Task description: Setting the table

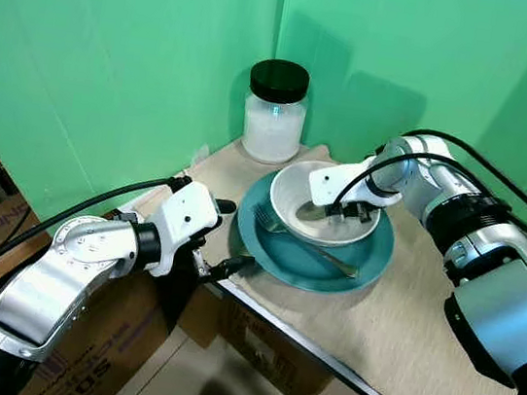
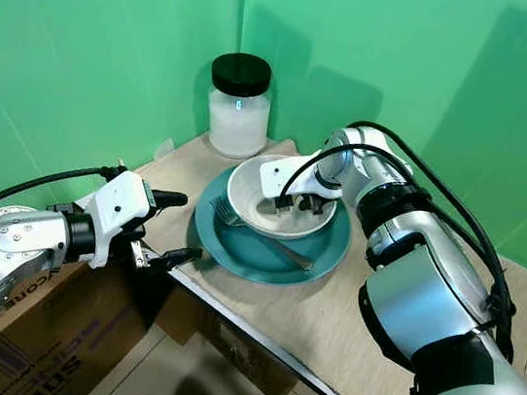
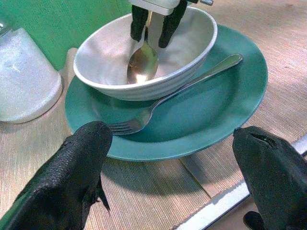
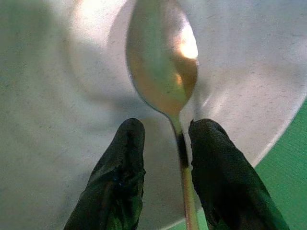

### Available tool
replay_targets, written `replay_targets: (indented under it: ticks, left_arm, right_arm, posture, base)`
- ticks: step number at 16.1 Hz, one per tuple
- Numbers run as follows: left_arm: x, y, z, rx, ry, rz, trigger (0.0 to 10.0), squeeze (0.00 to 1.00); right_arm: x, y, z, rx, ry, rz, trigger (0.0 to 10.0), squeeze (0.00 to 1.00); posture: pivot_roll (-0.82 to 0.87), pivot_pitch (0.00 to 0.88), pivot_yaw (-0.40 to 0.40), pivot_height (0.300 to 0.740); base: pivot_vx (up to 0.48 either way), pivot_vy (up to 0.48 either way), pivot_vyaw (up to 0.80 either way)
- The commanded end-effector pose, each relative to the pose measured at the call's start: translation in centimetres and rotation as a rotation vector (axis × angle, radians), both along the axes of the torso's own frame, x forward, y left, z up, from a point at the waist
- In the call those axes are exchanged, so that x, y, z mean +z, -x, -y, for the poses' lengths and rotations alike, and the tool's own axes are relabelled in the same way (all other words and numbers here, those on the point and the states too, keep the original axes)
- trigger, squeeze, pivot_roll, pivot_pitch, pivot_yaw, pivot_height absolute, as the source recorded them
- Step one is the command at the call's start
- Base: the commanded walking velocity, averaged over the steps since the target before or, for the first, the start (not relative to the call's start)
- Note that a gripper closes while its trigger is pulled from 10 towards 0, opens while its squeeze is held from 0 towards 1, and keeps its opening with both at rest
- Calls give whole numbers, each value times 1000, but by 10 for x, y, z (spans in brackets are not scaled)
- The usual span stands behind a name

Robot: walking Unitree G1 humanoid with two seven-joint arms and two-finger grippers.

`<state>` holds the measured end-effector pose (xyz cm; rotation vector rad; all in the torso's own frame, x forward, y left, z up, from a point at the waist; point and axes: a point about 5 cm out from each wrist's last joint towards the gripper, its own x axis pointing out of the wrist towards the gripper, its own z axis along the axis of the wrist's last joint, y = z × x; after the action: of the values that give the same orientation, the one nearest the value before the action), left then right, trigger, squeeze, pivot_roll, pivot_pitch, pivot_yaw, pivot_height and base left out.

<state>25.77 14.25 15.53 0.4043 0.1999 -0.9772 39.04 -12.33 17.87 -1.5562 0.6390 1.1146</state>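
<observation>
A teal plate lies on the wooden table near its left corner, with a white bowl on it. A fork rests on the plate in front of the bowl. In the bowl lies a spoon. My right gripper reaches down into the bowl. Its fingers stand slightly open astride the spoon's handle, one pad close against it. My left gripper is open at the table's edge, just left of the plate, holding nothing.
A glass jar with a black lid and white contents stands behind the plate, near the green wall corner. Cardboard boxes sit on the floor under and beside the table. The table's right part is bare.
</observation>
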Motion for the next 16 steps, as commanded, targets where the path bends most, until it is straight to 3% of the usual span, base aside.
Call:
replay_targets:
  ticks: [1, 16]
  left_arm:
    - [-2, 1, -1, -6, -17, -2, 10000, 0]
    - [-4, 3, 0, -22, -28, -11, 10000, 0]
  right_arm:
    - [-1, 1, 1, 11, 33, -16, 0, 0]
    - [0, 2, -1, 33, 70, -39, 0, 0]
  posture:
    - [79, 0, -3, 740]
    - [84, 0, -14, 740]
  base:
    - [0, 0, 0]
    - [0, 0, 0]
